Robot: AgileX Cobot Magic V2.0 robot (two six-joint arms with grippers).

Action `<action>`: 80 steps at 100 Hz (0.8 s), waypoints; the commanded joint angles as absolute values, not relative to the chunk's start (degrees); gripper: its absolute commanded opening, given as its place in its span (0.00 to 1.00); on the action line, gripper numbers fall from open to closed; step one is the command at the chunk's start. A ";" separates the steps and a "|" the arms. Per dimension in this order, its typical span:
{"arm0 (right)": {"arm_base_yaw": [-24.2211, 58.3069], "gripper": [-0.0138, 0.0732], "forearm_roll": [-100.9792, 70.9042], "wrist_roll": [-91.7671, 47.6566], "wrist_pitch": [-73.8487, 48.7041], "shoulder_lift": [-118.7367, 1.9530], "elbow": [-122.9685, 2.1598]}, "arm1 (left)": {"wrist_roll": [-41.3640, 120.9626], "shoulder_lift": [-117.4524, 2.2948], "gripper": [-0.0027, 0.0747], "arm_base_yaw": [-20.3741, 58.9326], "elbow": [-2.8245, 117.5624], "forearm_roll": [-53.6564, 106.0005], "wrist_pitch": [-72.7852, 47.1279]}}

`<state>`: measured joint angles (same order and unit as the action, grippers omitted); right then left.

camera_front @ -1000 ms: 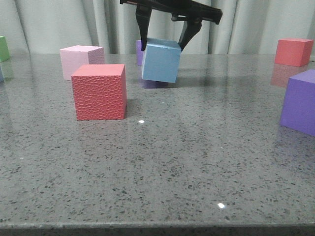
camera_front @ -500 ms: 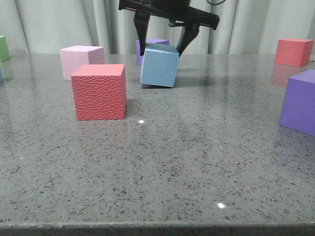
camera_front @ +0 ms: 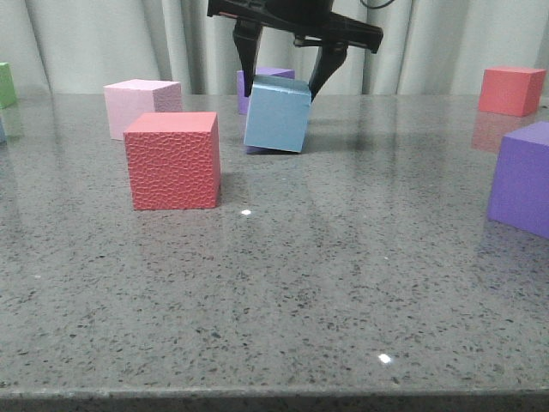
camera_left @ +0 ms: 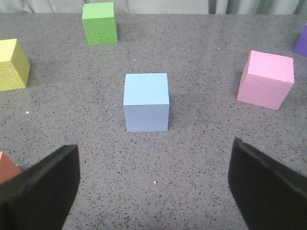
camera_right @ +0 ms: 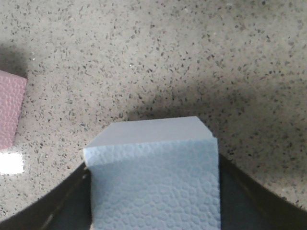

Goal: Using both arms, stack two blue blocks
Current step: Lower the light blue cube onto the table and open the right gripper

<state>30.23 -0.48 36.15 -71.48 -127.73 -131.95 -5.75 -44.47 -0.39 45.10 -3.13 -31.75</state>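
Speckled grey table (camera_front: 283,283), apparently pale curtains (camera_front: 103,43).

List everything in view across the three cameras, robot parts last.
held blue block: one, sky blue, tilted, rear centre of table
free blue block: one, sky blue, ahead of the left gripper
red cubes: two, red, front left and far right
purple cubes: two, purple, behind the held block and right edge
pink cube: one, pale pink, rear left
green cube: one, green, far left
yellow cube: one, yellow, left wrist view only
table: one, speckled grey
right gripper: black, closed on the held blue block
left gripper: black, open, empty
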 commanded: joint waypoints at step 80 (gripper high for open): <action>30.21 0.75 -3.24 36.88 -75.82 -124.16 -133.94 | -5.84 -44.47 0.81 -0.18 47.12 -3.18 -28.00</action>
<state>30.23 -3.21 36.76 -71.48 -127.94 -132.06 -5.75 -44.47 -0.39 45.10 -3.13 -31.75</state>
